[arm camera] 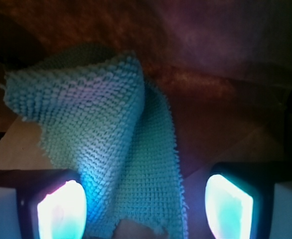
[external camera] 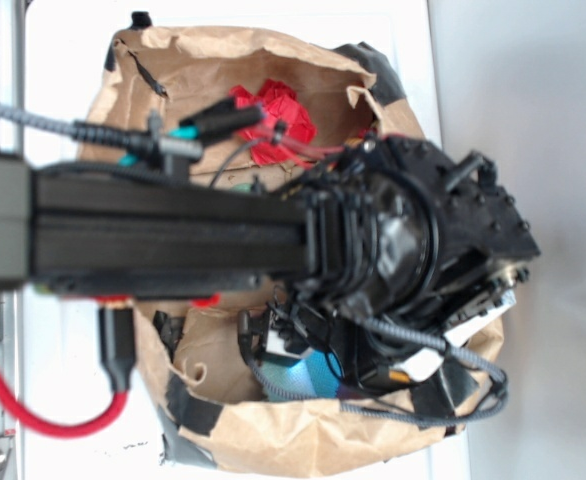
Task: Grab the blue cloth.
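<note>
Inside the brown paper bag, seen from the exterior camera, the robot's black arm reaches across from the left and its bulky wrist housing covers most of the bag's middle. The bag lies on a white table with its crumpled rim patched by strips of black tape. A red cloth sits toward the far side of the bag, partly crossed by cables, and well apart from it a small patch of the blue cloth shows beneath the wrist, near the bag's nearer wall. A red cable loops along the left edge of the table. The gripper itself cannot be made out in this view, hidden under the arm. From the wrist camera the gripper appears with its two fingers standing well apart at the bottom corners of the picture, their pads glowing pale blue-white. The teal, waffle-textured cloth lies between and beyond them, draped in a fold over the brown paper floor; its lower end runs down into the gap between the fingers, closer to the left-hand pad than to the right-hand one. Whether the fabric touches either pad cannot be told from the glare. The jaws are spread wide and nothing is pinched between them. The cloth's upper edge looks ragged, and the paper wall of the bag rises dark and reddish behind it.
</note>
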{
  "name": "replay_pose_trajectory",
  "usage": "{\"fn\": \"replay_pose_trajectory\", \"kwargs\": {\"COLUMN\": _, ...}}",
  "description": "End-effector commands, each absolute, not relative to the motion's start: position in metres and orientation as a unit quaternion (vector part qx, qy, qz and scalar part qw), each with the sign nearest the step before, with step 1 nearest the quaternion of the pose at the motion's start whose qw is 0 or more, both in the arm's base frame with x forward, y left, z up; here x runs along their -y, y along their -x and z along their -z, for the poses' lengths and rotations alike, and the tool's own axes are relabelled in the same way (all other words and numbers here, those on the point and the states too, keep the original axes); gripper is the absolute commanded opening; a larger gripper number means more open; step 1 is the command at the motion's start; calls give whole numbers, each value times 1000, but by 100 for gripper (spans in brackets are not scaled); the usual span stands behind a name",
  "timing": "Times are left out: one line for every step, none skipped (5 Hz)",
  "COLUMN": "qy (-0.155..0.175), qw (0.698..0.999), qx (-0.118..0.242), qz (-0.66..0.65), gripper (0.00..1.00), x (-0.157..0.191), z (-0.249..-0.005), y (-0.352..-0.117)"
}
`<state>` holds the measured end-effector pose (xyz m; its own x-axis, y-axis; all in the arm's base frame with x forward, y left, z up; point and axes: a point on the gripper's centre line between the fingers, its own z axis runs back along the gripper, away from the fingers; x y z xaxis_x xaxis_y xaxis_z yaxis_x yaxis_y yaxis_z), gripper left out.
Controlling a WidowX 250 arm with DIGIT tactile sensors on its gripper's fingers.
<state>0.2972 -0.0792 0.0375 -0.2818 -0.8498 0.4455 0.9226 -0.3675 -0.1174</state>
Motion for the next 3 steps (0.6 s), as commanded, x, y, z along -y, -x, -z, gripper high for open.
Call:
{"fn": "replay_pose_trajectory", "kwargs": {"qy": 209, "qw": 524, "qx": 60, "qz": 823, "gripper": 100, "x": 108, "z": -43, "y": -296}}
{"fn": "replay_pose_trajectory", "kwargs": {"qy": 200, "qw": 526, "qx": 61, "qz": 824, "gripper": 92, "x": 111, "z": -40, "y": -279}}
{"fn": "replay_pose_trajectory", "kwargs": {"qy": 193, "qw": 529, "qx": 62, "qz": 824, "gripper": 0, "x": 111, "z": -40, "y": -279}}
